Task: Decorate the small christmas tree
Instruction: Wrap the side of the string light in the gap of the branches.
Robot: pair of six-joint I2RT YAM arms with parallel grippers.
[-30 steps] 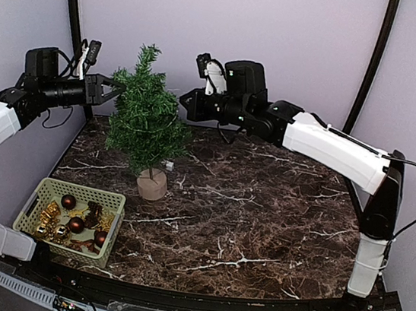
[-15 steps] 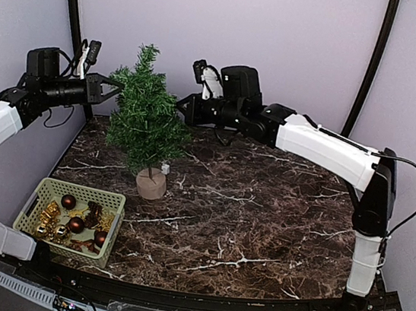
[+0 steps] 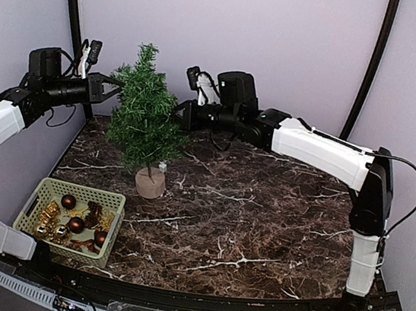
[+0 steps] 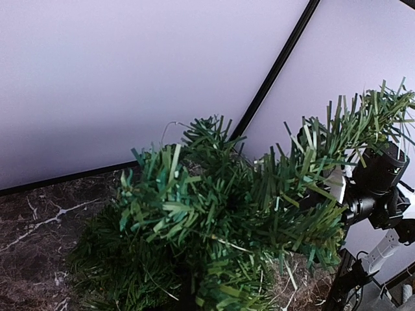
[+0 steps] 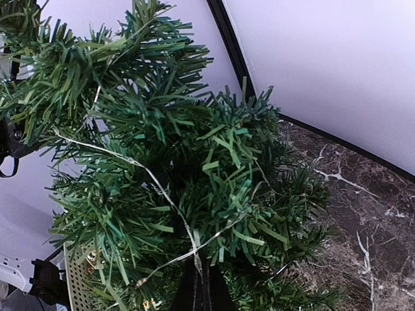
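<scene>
Change since a second ago: right arm reaches further toward 9 o'clock and its gripper now sits against the foliage. The left gripper's jaws, then forked apart, are now drawn together. The tree leans slightly toward 9 o'clock.

Items, seen from above with the far wall at 12:

- Small christmas tree [image 3: 145,117], one. Dark green and bristly, it stands on a round tan base [image 3: 150,184] at about 10 o'clock on the marble table [image 3: 260,224].
- Wire [image 5: 162,194], one thin pale strand, looped across the branches.
- Left gripper [image 3: 114,88], one. It is at the tree's 10 o'clock with its tips at the outer needles and its jaws closed. Cannot tell whether a twig is pinched.
- Right gripper [image 3: 178,113], one. It is at the tree's 2 o'clock with its jaws closed tight. In the wrist view the wire strands meet just at its tips; cannot tell whether they are gripped.
- Basket [image 3: 81,187], one. Pale green and slotted, at 8 o'clock on the table, close to the tree's base.
- Dark red balls [image 3: 68,201], three, in the basket.
- Gold ornaments [image 3: 49,215], a cluster in the basket, too tangled to count.
- Small pale item [image 3: 164,167], one, just beside the base, too small to identify.
</scene>
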